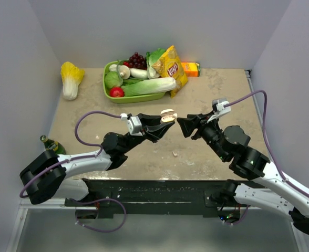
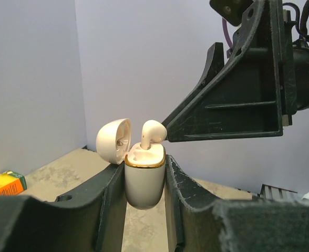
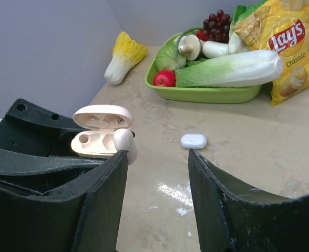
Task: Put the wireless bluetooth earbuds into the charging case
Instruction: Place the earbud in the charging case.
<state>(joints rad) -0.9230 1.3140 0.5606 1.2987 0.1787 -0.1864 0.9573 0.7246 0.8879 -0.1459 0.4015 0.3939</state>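
My left gripper (image 1: 166,117) is shut on the white charging case (image 2: 144,181) and holds it upright above the table with its lid (image 2: 113,140) swung open. One white earbud (image 2: 153,132) stands stem-down in a slot of the case, its head sticking out. My right gripper (image 3: 157,157) is open, and its left fingertip (image 3: 117,157) is up against that earbud (image 3: 124,140). The other slot (image 3: 89,139) looks empty. A small white rounded piece (image 3: 193,140), possibly the second earbud, lies on the table; it also shows in the top view (image 1: 175,154).
A green tray (image 1: 138,97) of vegetables and grapes stands at the back, with a yellow chips bag (image 1: 171,68) and an orange box (image 1: 191,69) beside it. A cabbage (image 1: 70,79) lies at the back left. A green bottle (image 1: 52,144) lies by the left arm.
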